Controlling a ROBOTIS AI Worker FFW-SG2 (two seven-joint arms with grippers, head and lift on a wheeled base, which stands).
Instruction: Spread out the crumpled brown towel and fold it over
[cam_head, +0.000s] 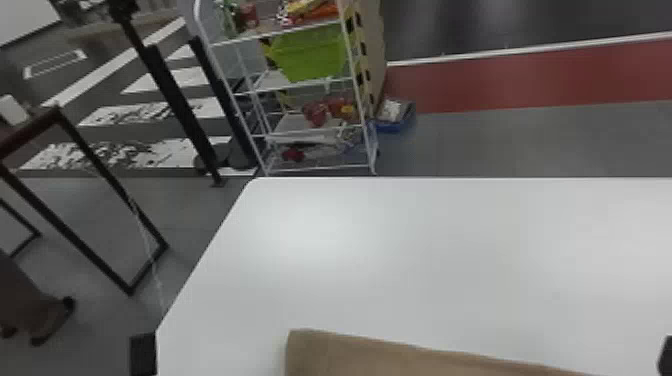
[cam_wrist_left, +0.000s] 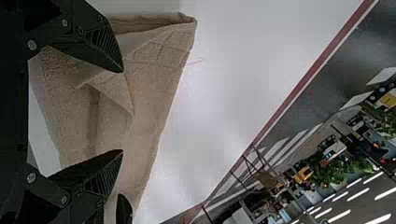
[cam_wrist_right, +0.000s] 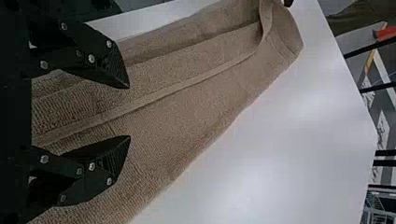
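Observation:
The brown towel (cam_head: 400, 355) lies along the head view's bottom edge, its far edge slanting. A black part of my left gripper (cam_head: 143, 354) shows at bottom left, and a bit of my right gripper (cam_head: 666, 356) at bottom right. In the left wrist view, my left gripper (cam_wrist_left: 122, 111) stands open over the towel (cam_wrist_left: 152, 93), which has a turned-over flap and overlapping layers. The right wrist view has my right gripper (cam_wrist_right: 129, 112) open above the ribbed towel (cam_wrist_right: 187, 112); a raised hem runs lengthwise along it to a folded end. Nothing is between either gripper's fingers.
The white table (cam_head: 400, 260) stretches beyond the towel, its left edge running diagonally. Past it stand a wire shelf (cam_head: 312, 82) with a green bin and a black frame (cam_head: 90, 155) on the floor. A black tip (cam_wrist_left: 124, 210) shows near the left gripper's lower finger.

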